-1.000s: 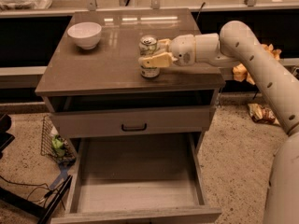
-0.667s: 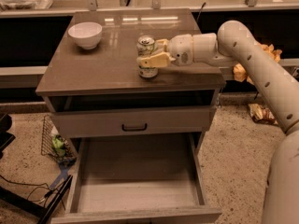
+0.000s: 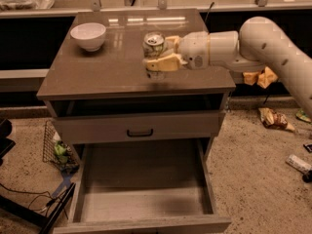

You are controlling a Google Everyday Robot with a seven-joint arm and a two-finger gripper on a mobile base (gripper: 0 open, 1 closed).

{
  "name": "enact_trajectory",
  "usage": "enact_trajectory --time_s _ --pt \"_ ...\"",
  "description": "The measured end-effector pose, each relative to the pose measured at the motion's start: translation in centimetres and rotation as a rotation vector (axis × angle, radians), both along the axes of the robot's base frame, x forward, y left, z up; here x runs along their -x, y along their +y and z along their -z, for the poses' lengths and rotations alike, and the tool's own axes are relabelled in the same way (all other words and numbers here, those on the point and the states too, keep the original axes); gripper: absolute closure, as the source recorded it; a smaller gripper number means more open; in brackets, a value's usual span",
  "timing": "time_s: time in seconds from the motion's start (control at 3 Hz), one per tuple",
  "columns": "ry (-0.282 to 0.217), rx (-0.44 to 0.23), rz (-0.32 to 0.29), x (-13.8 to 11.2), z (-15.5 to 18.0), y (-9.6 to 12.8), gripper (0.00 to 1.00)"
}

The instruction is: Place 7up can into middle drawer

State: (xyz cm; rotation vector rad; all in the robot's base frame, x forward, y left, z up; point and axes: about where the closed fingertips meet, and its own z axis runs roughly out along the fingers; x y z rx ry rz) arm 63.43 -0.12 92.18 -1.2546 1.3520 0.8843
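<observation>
The 7up can [image 3: 154, 42], white and green with a silver top, is held just above the brown cabinet top [image 3: 97, 72], near its middle. My gripper [image 3: 160, 53] reaches in from the right and is shut on the can, one pale finger [image 3: 165, 63] in front of it and one behind. The middle drawer [image 3: 146, 199] is pulled fully out below, at the bottom of the view; its pale floor is bare. The can is above the cabinet top, not over the drawer.
A white bowl [image 3: 88, 35] stands at the back left of the cabinet top. A grey drawer front with a black handle [image 3: 140, 132] sits above the open drawer. A wire basket [image 3: 56, 150] and cables lie on the floor left; wrappers [image 3: 273, 118] lie right.
The gripper has lifted the can off the cabinet top and carried it slightly left. The bowl and the drawer have not moved.
</observation>
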Motion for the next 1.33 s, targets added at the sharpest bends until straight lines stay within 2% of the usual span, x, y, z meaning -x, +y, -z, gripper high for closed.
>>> enact_trajectory --time_s 0.33,0.67,1.0,1.33 --pt "-0.094 -0.025 0.047 5.1 -1.4 -0.6 1.0" --pt "-0.125 -0.04 0.085 10.0 1.6 -1.9 1.0" --pt "-0.034 0.0 0.16 14.2 10.6 -7.4 1.0" --pt "0.096 0.057 0.251 16.3 19.9 -14.2 1.0"
